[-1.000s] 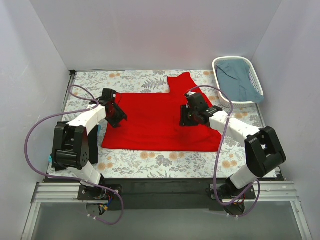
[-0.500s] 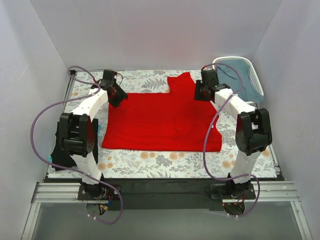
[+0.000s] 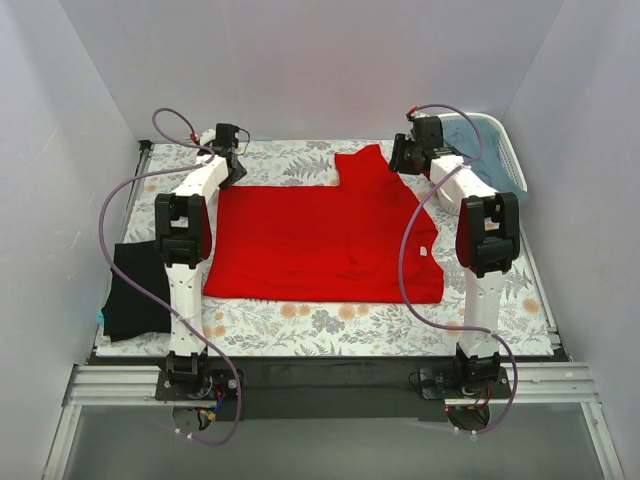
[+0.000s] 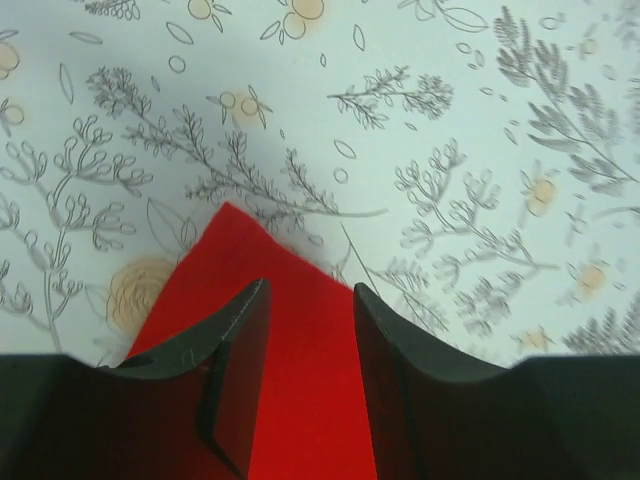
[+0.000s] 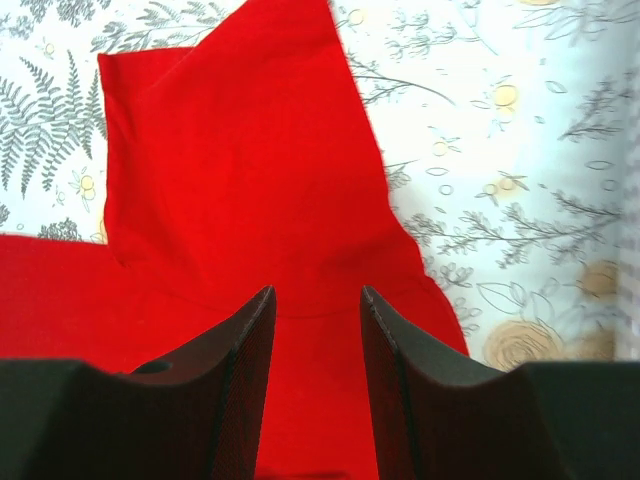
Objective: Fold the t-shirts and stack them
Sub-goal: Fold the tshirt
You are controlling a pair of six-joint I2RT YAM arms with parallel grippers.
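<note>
The red t-shirt (image 3: 320, 240) lies spread flat in the middle of the floral table, one sleeve (image 3: 365, 165) pointing to the back. The black t-shirt (image 3: 135, 290) lies flat at the table's left edge. My left gripper (image 3: 236, 172) is open over the red shirt's back left corner (image 4: 235, 240), with the cloth showing between its fingers. My right gripper (image 3: 398, 168) is open over the base of the back sleeve (image 5: 240, 150), with red cloth between its fingers. Neither holds anything.
A white basket (image 3: 510, 150) with blue-grey cloth in it stands at the back right, close to my right arm. White walls close in the table on three sides. Purple cables loop above both arms.
Both arms have stretched toward the back of the table. The left gripper went from the shirt's left side to its back left corner, the right from mid-shirt to the back sleeve.
</note>
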